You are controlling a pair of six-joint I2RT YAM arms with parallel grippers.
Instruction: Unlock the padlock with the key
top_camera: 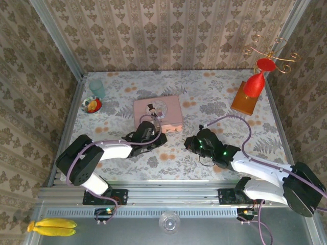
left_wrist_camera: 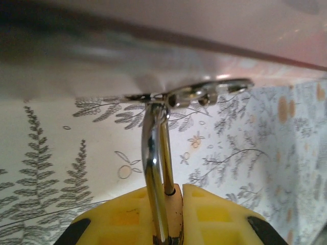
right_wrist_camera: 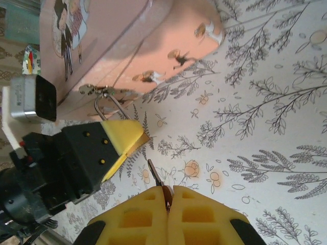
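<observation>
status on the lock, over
Left end effector shut on padlock, shackle through hasp of pink tin. Right end effector shut on key, apart from padlock. Tin tight alongside.

Pink tin (top_camera: pixel 158 113) with a cartoon couple on the lid lies flat mid-table on floral cloth (top_camera: pixel 214 97). Left of tin, well apart: teal tumbler (top_camera: pixel 97 88) toward the back, and a small round dish (top_camera: pixel 92 105) with red and yellow contents just in front of it. Right of tin, well apart: orange block (top_camera: pixel 243 98), with a red cone-shaped ornament (top_camera: pixel 255 81) with gold wire curls on top. Nearer than tin, on metal ledge (top_camera: pixel 204 227): bananas (top_camera: pixel 52 226) far left, clear dome (top_camera: pixel 169 222) about straight in front. Patterned wallpaper (top_camera: pixel 168 30) behind tin.
</observation>
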